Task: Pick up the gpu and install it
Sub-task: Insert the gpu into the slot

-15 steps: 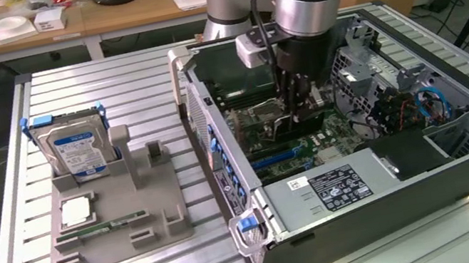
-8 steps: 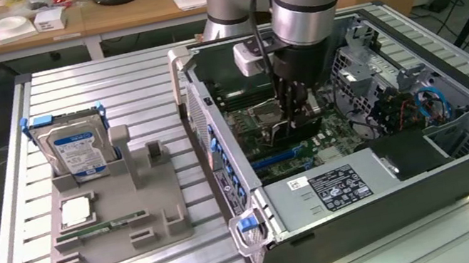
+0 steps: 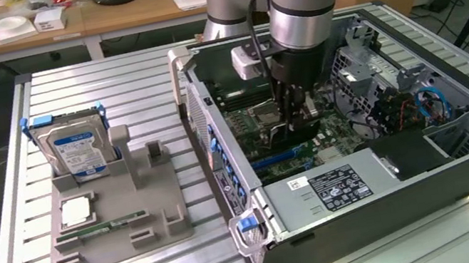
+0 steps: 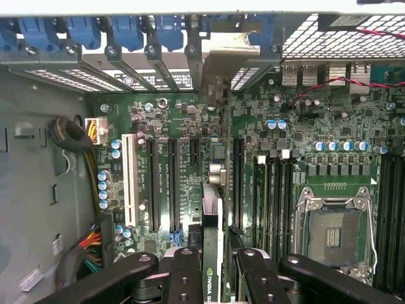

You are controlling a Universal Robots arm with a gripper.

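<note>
Most of the pick-up part looked done, as the gripper (image 3: pixel 298 117) was clamped on the gpu (image 3: pixel 286 138), well apart from the holder (image 3: pixel 119 246) on the table (image 3: pixel 17 213), where the hard drive (image 3: pixel 76 152) stood upright and the memory stick (image 3: pixel 102 229) lay flat. In the exterior view the arm reached straight down into the open case (image 3: pixel 404 217) and held the card low over the motherboard (image 3: pixel 248 100), just beyond the power supply (image 3: pixel 322 188). From the wrist view the gpu (image 4: pixel 212 209) showed edge-on, thin and upright, with a finger (image 4: pixel 186 278) pressed on either side of it. The card ran along the row of long black slots (image 4: pixel 237 177) on the motherboard (image 4: pixel 190 120), beside the CPU socket (image 4: pixel 332 234). Its metal bracket (image 4: pixel 234 60) reached up to the slotted rear wall of the case, among the blue clips (image 4: pixel 126 31). Judging by this, the card was carried in and roughly lined up with the slots, so the install part was under way but not shown finished. Whether the card's lower edge had entered a slot, and which slot it sat over, could not be told, since the card hid its own contact edge. With the grip not released, the pressing home and letting go appeared left to do.
</note>
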